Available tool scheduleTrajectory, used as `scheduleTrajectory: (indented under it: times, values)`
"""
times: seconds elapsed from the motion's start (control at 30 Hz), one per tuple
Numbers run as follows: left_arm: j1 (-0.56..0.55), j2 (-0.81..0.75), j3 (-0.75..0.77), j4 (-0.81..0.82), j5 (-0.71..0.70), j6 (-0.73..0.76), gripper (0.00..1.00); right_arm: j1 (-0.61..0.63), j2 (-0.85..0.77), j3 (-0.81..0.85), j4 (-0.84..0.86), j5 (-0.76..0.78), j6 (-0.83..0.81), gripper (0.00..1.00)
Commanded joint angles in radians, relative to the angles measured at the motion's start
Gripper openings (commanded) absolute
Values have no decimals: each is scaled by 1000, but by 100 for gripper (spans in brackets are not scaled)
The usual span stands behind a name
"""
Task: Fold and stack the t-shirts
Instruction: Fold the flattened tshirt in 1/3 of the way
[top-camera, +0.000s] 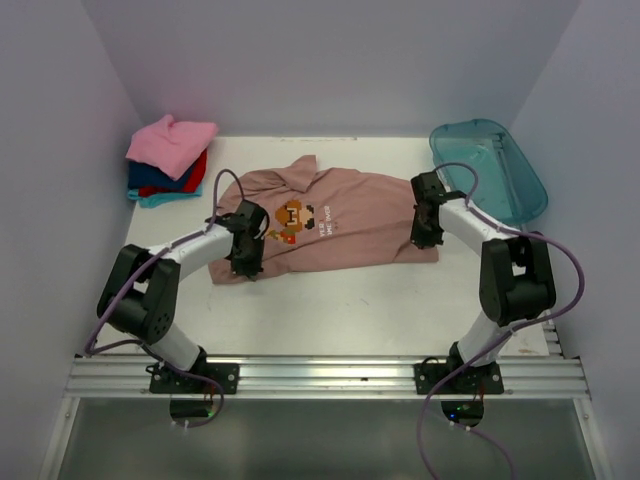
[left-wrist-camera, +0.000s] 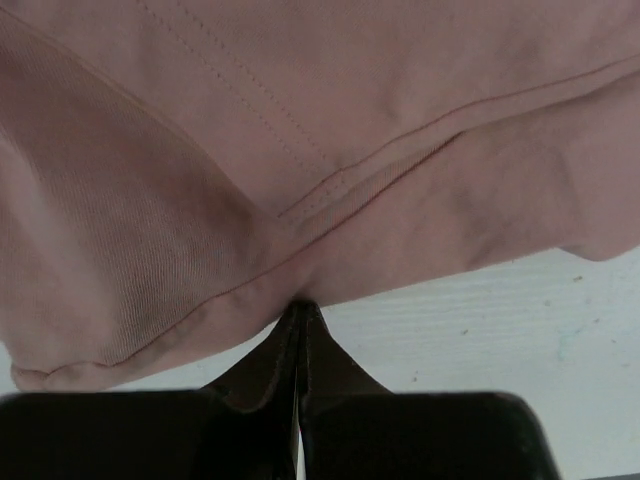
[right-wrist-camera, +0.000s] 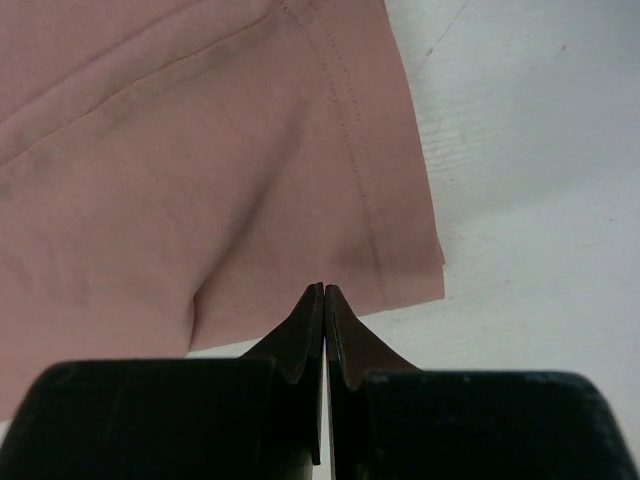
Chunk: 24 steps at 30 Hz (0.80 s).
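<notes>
The left gripper (left-wrist-camera: 300, 318) is squeezed shut on the near edge of the pink-brown tee (top-camera: 350, 225), the right gripper (right-wrist-camera: 325, 298) is shut just above its hem by the corner, and the tee lies spread on the white table (top-camera: 400, 300) (the folded tees (top-camera: 168, 160) sit stacked in the far left corner).

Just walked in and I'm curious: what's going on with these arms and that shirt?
Both arms are working a dusty pink-brown t-shirt spread print up on the white table. The left gripper is closed on its near edge and the right gripper is shut just above it, one toward each end. A stack of folded tees sits far left; a translucent teal plastic tub far right.
</notes>
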Motion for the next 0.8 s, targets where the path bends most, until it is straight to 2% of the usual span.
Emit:
scheduleTrajectory:
  times: [0.0, 0.13, 0.3, 0.77]
  values:
    - [3, -1, 31, 110, -39, -24, 0, 7, 12, -2, 46, -34, 19, 0]
    - [3, 32, 48, 94, -99, -25, 0, 5, 24, -16, 42, -27, 26, 0]
    - [5, 52, 25, 36, -182, -37, 0, 7, 67, 10, -52, 64, 39, 0]
    - [10, 37, -61, -79, -176, -99, 0, -7, 244, 58, -158, 173, 71, 2]
